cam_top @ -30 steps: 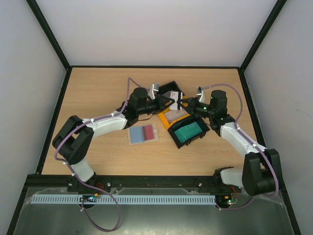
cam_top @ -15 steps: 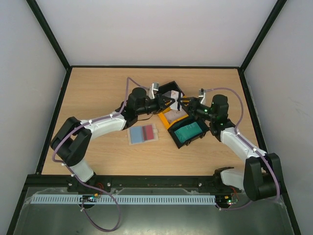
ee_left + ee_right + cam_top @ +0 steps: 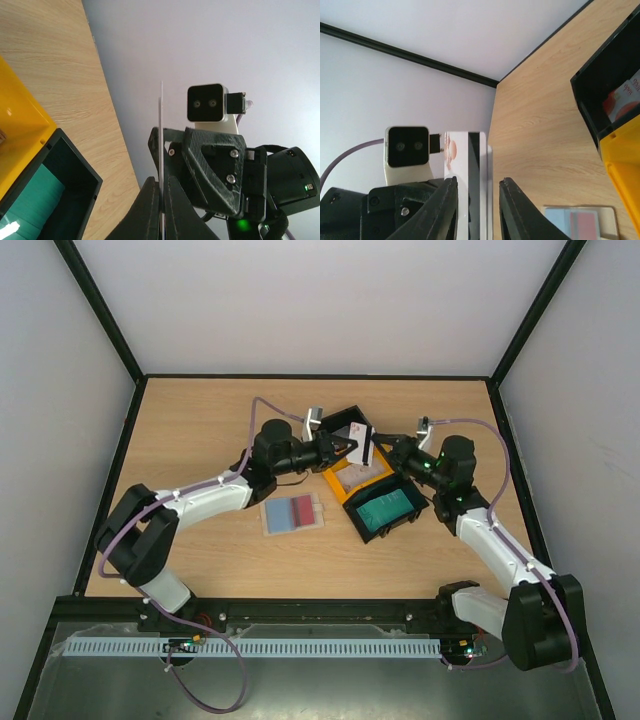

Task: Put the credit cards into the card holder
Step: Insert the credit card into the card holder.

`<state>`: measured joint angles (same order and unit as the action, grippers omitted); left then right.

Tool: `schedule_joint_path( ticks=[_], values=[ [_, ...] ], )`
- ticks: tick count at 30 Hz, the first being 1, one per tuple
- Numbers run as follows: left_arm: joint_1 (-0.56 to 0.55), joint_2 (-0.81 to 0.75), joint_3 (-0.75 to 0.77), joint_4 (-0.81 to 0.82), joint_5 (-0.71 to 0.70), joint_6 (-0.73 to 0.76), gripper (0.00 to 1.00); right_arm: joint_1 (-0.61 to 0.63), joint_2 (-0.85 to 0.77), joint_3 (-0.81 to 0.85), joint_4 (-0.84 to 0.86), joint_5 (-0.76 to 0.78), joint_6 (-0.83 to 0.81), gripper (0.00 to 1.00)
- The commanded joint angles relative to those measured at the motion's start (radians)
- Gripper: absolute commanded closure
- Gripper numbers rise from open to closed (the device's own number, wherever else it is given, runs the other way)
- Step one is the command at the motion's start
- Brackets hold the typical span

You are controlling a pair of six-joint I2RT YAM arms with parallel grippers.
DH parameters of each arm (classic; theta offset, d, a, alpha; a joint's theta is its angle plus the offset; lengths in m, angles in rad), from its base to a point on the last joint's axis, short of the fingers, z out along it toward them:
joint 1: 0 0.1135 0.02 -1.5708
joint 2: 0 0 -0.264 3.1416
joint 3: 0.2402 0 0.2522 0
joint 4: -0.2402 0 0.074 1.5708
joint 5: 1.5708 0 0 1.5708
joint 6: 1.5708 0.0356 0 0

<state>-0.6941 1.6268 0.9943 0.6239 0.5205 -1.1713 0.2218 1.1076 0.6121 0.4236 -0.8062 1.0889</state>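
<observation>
My left gripper [image 3: 350, 448] is shut on a whitish credit card [image 3: 364, 445] with a dark stripe, held roughly flat above the tray. That credit card [image 3: 161, 125] shows edge-on between the shut fingers in the left wrist view. My right gripper [image 3: 388, 448] faces it from the right, open. In the right wrist view the card [image 3: 467, 170] shows at a steep slant just beyond my right gripper [image 3: 478, 181], and no pad is pressed on it. The card holder [image 3: 292, 513] lies open on the table, blue and red inside. It also shows as the beige-rimmed card holder [image 3: 577, 220] low in the right wrist view.
The black-and-yellow tray [image 3: 333, 483] sits under both grippers, with teal cards [image 3: 385, 508] in the near compartment and whitish cards [image 3: 355, 475] in the yellow one. Red-and-white cards [image 3: 620, 100] lie in its far black compartment. Black frame rails border the table.
The right gripper opened, let go of the card and drew back to the right. The left gripper shut on the card and now holds it alone.
</observation>
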Motion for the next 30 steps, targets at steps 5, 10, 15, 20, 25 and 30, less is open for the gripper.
schedule_joint_path(
  ticks=[5,10,15,20,25,30],
  values=[
    [0.008,-0.073,-0.066,0.097,0.011,-0.012,0.97,0.003,-0.016,-0.007,-0.034,0.03,-0.03,0.78],
    [0.008,-0.074,-0.066,0.11,0.022,-0.019,0.97,0.003,0.017,0.01,-0.035,-0.041,-0.051,0.81],
    [0.008,-0.073,-0.068,0.125,0.031,-0.025,0.97,0.002,0.023,0.008,-0.046,-0.053,-0.06,0.83],
    [0.006,-0.082,-0.076,0.156,0.038,-0.038,0.97,0.002,0.048,0.007,-0.078,-0.05,-0.059,0.88],
    [0.005,-0.1,-0.09,0.174,0.037,-0.048,0.97,0.002,0.058,-0.01,-0.076,-0.032,-0.038,0.91],
    [0.005,-0.111,-0.093,0.172,0.032,-0.047,0.97,0.003,0.051,-0.009,-0.044,-0.05,-0.022,0.91]
  ],
)
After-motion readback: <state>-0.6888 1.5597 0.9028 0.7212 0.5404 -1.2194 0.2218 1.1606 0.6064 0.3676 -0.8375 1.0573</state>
